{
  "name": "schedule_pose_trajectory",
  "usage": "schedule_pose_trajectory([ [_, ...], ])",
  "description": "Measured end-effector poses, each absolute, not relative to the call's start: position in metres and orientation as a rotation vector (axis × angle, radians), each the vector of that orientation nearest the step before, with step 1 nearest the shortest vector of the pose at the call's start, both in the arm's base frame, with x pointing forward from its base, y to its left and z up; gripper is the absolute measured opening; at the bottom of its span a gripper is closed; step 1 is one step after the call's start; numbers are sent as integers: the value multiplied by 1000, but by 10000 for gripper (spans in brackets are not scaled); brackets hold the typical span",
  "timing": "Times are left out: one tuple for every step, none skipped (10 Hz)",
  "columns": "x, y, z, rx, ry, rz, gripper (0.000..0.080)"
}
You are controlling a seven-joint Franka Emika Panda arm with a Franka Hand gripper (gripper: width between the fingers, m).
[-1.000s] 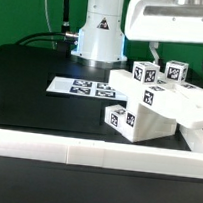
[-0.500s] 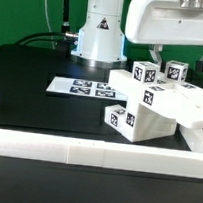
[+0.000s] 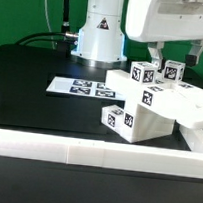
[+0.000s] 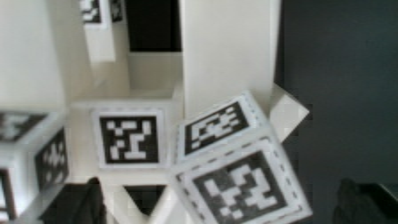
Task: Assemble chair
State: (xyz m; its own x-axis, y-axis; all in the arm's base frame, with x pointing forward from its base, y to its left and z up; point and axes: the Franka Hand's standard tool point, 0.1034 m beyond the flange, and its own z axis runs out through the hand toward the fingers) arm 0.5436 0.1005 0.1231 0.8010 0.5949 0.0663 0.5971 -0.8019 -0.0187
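Chair [image 3: 150, 99] parts sit piled on the black table [image 3: 32, 68], toward the exterior view's right, just behind the border wall [image 3: 85, 150]. Long blocks run roughly left-right, tilted; exact assembly state hard to read. Glossy white blocky pieces with black-and-white square tags. Right side cut off by frame edge. Gripper [image 3: 179, 59] hangs over the pile, jaws spread wide, holding nothing. Wrist view blurry, tags [image 4: 128, 138] close up. Marker board [image 3: 79, 87] lies flat nearby.

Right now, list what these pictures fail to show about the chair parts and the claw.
- Claw fingertips: exterior view, partly hidden behind the chair parts.
- Whether the claw touches anything: wrist view, too blurred and close.
- Rightmost chair parts: exterior view, cut off by the picture's edge.
- Tag patterns on the marker board: exterior view, too small.
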Motion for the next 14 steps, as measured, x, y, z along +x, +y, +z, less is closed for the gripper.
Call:
schedule_pose_trajectory([
  [543, 102, 123, -2922, -1048, -89, 648],
  [542, 104, 121, -2924, -1043, -89, 648],
  [540, 106, 118, -2925, -1037, -83, 648],
  [536, 107, 116, -2924, -1037, -74, 648],
  [534, 106, 114, -2924, -1037, -68, 648],
  [534, 106, 114, -2925, -1032, -68, 648],
  [534, 107, 114, -2928, -1023, -66, 648],
  [534, 104, 114, -2930, -1019, -65, 561],
  [535, 102, 114, -2932, -1011, -64, 391],
  [535, 100, 114, -2934, -1007, -64, 391],
  [535, 100, 114, -2934, -1006, -64, 284],
  [535, 100, 114, -2935, -1005, -63, 284],
  [535, 100, 113, -2943, -978, -63, 284],
  [535, 100, 113, -2944, -975, -63, 284],
])
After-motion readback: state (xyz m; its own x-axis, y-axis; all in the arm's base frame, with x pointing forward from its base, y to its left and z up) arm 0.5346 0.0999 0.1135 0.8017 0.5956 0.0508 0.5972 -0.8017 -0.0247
